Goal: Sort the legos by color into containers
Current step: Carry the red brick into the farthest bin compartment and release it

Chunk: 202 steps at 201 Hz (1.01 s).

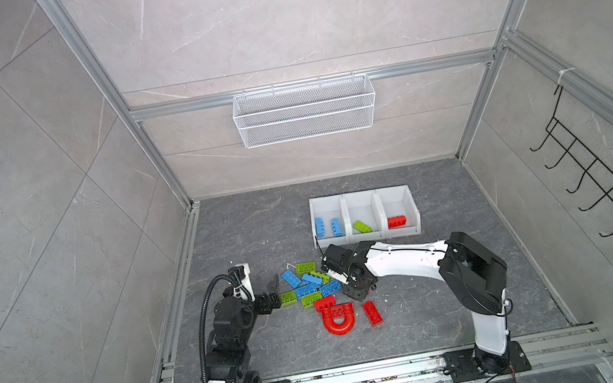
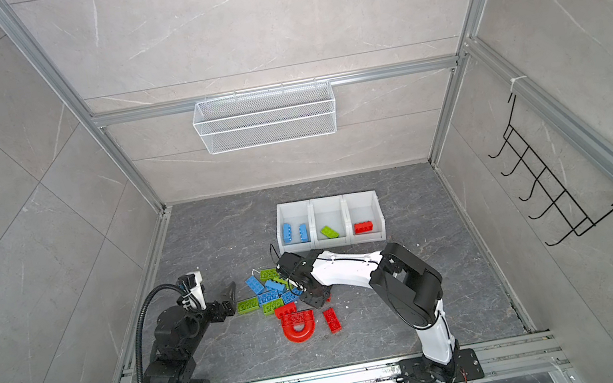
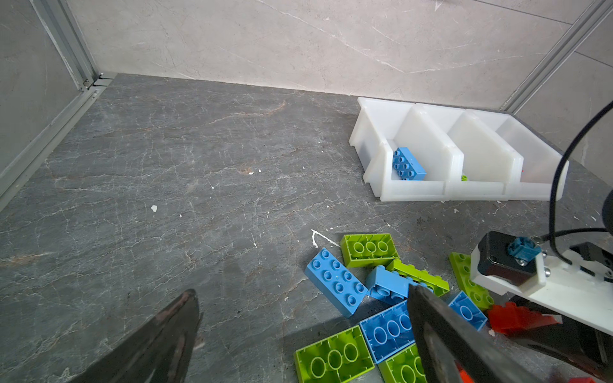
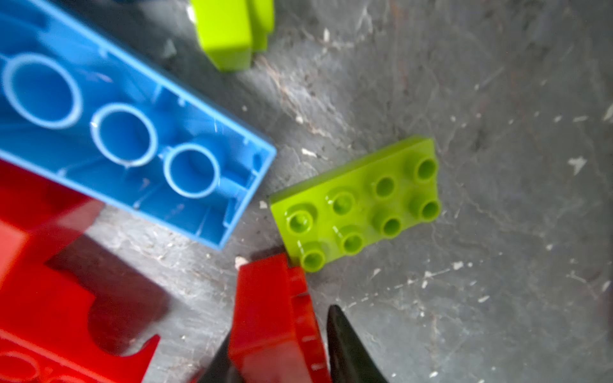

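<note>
The left arm is folded low, and its claw [image 1: 272, 291] points sideways with the two fingers spread wide apart. The right arm reaches across, wrist turned down, its claw [image 4: 282, 331] pinching a red brick [image 4: 265, 298].

Your dark grey marbled tabletop [image 1: 252, 227] is scattered with white chips: one larger fleck [image 3: 153, 208] lies on bare surface, and finer specks [image 4: 576, 164] show in the right wrist view. On the back wall, above the tabletop's far edge, you have a white wire mesh basket [image 1: 305, 110] hanging from a horizontal aluminium rail [image 1: 181, 107]; the basket [image 2: 265, 117] shows in both top views. On the right wall, a black wire hook rack [image 1: 600, 172] hangs from a slanting aluminium rail, fastened by a white tie [image 1: 565, 72]. Aluminium tracks [image 1: 369, 376] run along the near edge, with more tracks [image 1: 180, 289] along the left edge. The walls are pale grey veined tiles.
</note>
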Tool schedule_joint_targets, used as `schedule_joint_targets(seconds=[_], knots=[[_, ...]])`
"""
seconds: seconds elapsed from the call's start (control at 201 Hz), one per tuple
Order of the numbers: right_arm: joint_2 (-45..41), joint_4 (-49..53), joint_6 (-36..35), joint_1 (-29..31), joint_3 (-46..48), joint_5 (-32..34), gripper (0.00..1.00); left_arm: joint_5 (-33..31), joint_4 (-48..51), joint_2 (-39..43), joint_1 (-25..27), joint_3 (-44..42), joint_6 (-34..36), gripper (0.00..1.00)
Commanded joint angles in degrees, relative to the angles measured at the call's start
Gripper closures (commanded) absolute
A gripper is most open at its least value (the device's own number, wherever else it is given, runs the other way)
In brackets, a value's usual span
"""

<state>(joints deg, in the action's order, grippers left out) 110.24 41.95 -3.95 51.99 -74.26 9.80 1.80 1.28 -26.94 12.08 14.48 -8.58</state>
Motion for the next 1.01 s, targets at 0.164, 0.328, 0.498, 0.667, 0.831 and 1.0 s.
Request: schedule_joint_targets(seconds=[0.164, 0.328, 0.498, 0.667, 0.831, 1.0], knots=[[-12.93, -4.96, 4.86, -8.16, 4.36, -6.27, 0.78, -0.26, -1.51, -0.52, 0.08, 0.49, -0.62, 0.0], [-21.6, -8.56, 8.31, -20.49, 5.97, -16.19, 0.82, 0.03, -1.63, -0.75, 0.07, 0.63, -0.57, 0.0], [-22.15, -9.86, 10.83, -32.62, 2.4, -18.58, 0.85, 0.05, -1.63, -0.75, 0.06, 0.63, -0.62, 0.0], [-16.88, -13.42, 14.53, -41.86, -0.73, -21.61, 0.86, 0.05, -0.96, 2.36, 0.08, -0.33, -0.57, 0.0], [-12.54, -15.71, 14.15, -43.64, -2.01, -18.93, 0.86, -1.15, -0.75, 2.48, 0.12, -0.29, -0.96, 0.0], [-9.62, -21.46, 15.39, -43.98, -0.75, -16.22, 0.86, -2.63, -0.94, 0.59, 0.1, 0.28, -1.5, 0.0]])
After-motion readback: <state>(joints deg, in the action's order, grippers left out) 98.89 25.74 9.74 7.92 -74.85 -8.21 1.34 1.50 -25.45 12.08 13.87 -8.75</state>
